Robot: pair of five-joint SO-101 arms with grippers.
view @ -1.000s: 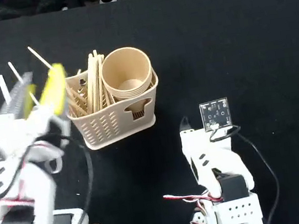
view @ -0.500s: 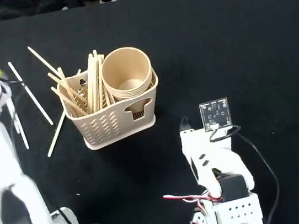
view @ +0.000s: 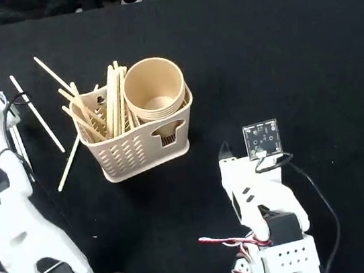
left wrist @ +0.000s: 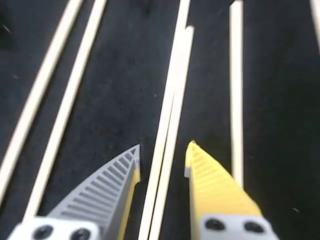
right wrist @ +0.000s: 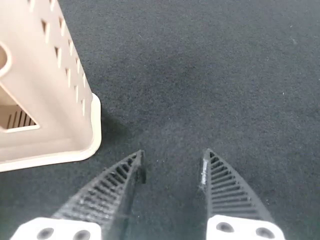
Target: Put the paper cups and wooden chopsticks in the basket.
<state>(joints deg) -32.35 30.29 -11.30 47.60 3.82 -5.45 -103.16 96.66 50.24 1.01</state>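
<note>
From above, the basket (view: 144, 148) stands on the black table (view: 306, 51), left of the middle. The stacked paper cups (view: 154, 86) sit upright in its right part, and a bundle of chopsticks (view: 112, 109) leans in its left part. Loose chopsticks (view: 35, 112) lie on the table to the left of the basket: one long stick slants away to the far left, another stick (view: 69, 164) lies close to the basket's near-left corner, and more are partly hidden under the left arm (view: 5, 202), which stretches along the table's left edge. The right arm (view: 262, 203) sits at the near side, to the right of the basket and apart from it. In the left wrist view, the left hand (left wrist: 164, 147) is released, its grey and yellow jaws spread just above the table. A pair of chopsticks (left wrist: 175, 100) lies side by side in the gap between the jaws. A single stick (left wrist: 235, 90) lies just outside the yellow jaw, and two more sticks (left wrist: 66, 100) lie beyond the grey one. In the right wrist view, the right hand (right wrist: 172, 159) is also released and grasps nothing. Its black jaws are parted over bare table, near the basket's corner but not touching it.
</note>
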